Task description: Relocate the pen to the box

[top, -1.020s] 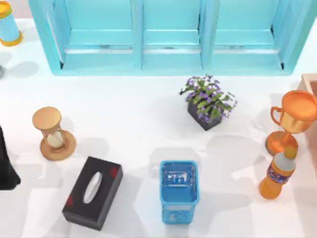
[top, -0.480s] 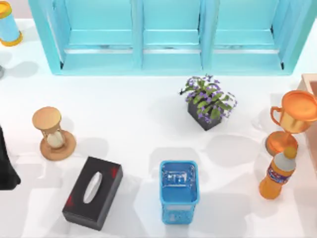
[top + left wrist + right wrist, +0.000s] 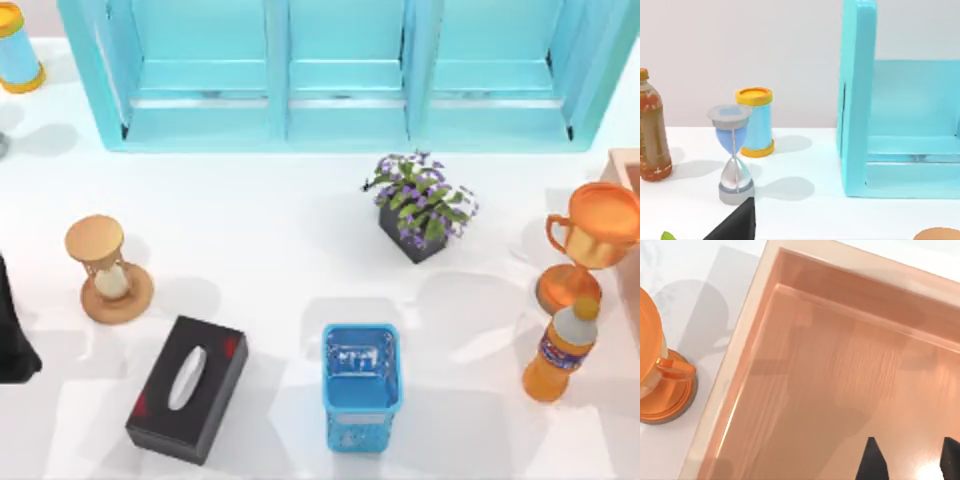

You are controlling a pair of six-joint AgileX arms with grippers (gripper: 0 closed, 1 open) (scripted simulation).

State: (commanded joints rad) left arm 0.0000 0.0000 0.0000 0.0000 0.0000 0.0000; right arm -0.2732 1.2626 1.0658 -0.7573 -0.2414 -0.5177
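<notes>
Presently | risk: box point(image 3: 805, 390) stands just beside the trophy point(image 3: 665, 390), so a careless lift-out by the right arm could clip and topple it | right gripper point(image 3: 910, 462): over the box floor, fingers spread wide, nothing between them | pen: whereabouts cannot be told | left arm point(image 3: 12, 335): parked at the table's left edge

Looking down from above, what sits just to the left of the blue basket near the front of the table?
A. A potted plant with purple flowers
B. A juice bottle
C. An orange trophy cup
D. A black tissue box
D. In the top view, the black tissue box lies left of the blue basket; the plant stands behind it, the trophy cup and bottle to its right.
</notes>
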